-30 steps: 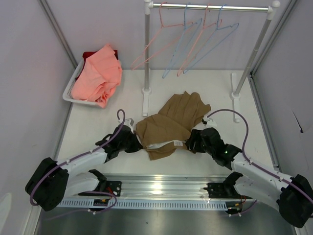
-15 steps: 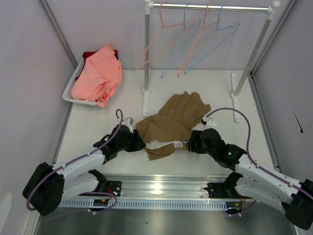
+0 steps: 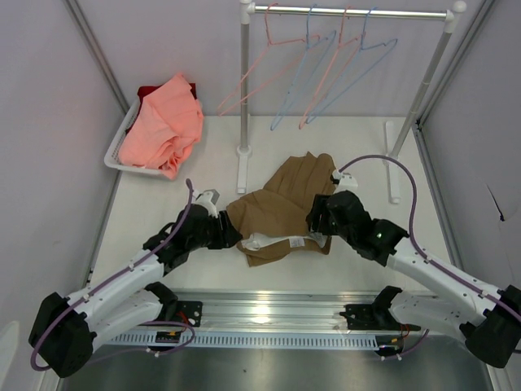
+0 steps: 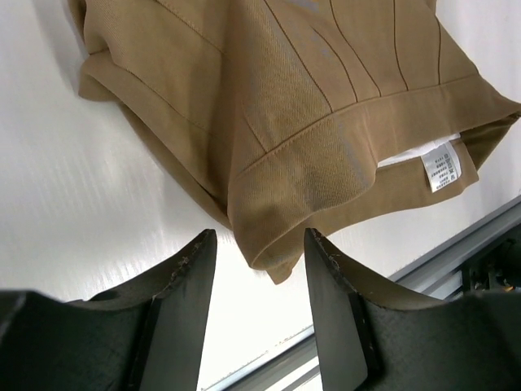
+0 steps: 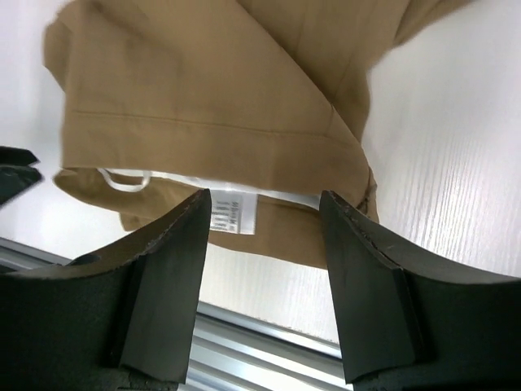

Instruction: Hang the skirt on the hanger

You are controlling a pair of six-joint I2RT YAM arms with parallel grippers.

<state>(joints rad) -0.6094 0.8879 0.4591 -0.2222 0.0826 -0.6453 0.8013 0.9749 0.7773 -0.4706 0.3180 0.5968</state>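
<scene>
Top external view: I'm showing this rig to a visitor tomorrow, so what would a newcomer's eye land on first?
The tan-brown skirt lies crumpled mid-table, with the left gripper and right gripper at either end of its waistband, jaws open. At the far left a salmon-pink garment spills from a white basket, and pink and pale blue hangers dangle from the rail at the back.

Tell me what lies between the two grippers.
The skirt, its white lining toward the near edge, fills the stretch between the left gripper and the right gripper; the top view shows it.
</scene>
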